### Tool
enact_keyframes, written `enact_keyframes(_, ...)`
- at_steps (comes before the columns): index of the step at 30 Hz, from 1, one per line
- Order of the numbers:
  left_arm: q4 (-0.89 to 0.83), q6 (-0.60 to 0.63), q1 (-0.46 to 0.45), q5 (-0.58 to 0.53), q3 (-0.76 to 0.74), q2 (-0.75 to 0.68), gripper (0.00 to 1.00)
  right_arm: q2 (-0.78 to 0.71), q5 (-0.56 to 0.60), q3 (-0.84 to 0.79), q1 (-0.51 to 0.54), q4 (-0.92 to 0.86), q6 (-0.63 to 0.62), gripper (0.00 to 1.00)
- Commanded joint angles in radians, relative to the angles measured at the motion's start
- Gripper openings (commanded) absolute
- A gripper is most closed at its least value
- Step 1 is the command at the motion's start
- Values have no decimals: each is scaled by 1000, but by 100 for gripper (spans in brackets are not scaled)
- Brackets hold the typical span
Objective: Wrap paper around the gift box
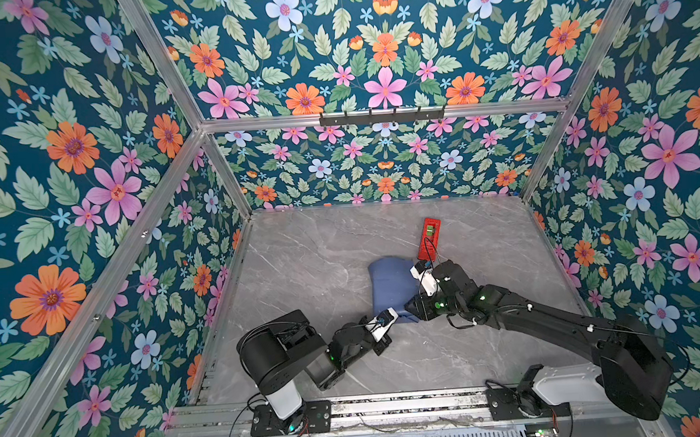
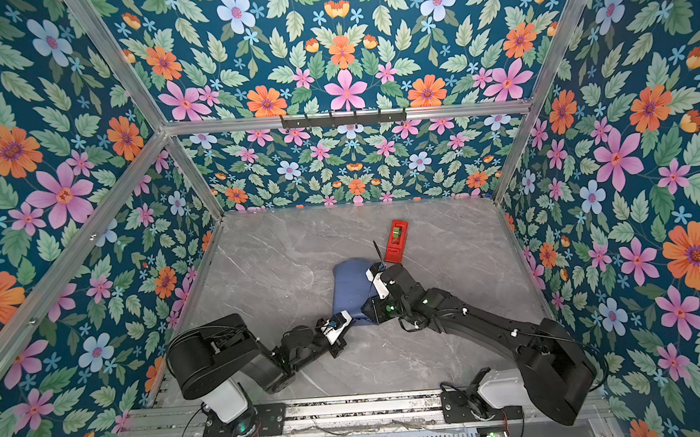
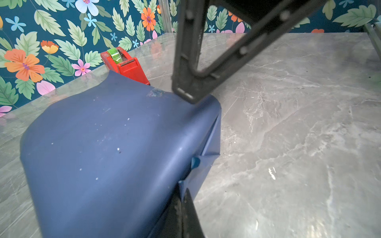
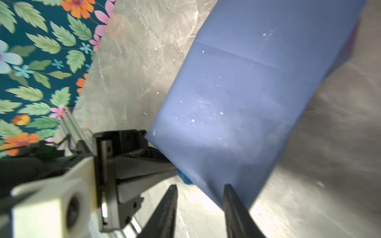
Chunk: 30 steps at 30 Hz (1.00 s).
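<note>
Currently the left end effector (image 3: pixel 183 199) clamps the paper (image 3: pixel 103 144) at its near corner, the right end effector (image 4: pixel 200 186) beside it standing part-open, empty.

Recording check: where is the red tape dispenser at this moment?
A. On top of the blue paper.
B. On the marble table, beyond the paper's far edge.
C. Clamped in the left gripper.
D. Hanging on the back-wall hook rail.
B: the tape dispenser stands on the table just past the paper, nothing holding it.
</note>
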Motion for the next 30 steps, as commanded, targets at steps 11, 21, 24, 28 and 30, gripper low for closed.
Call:
enact_keyframes(11, 44, -6, 0, 7, -3, 14, 0, 33, 216, -224, 84, 246, -138, 81)
enact_keyframes(21, 30, 1, 0, 11, -1, 9, 0, 181, 231, -286, 113, 526, -169, 83)
enact_keyframes(24, 25, 2, 0, 16, 0, 9, 0, 204, 252, -303, 115, 577, -166, 81)
enact_keyframes(28, 16, 7, 0, 26, 4, 12, 0, 217, 282, -328, 116, 637, -157, 79)
enact_keyframes(30, 14, 9, 0, 29, 4, 12, 0, 223, 291, -336, 116, 668, -145, 77)
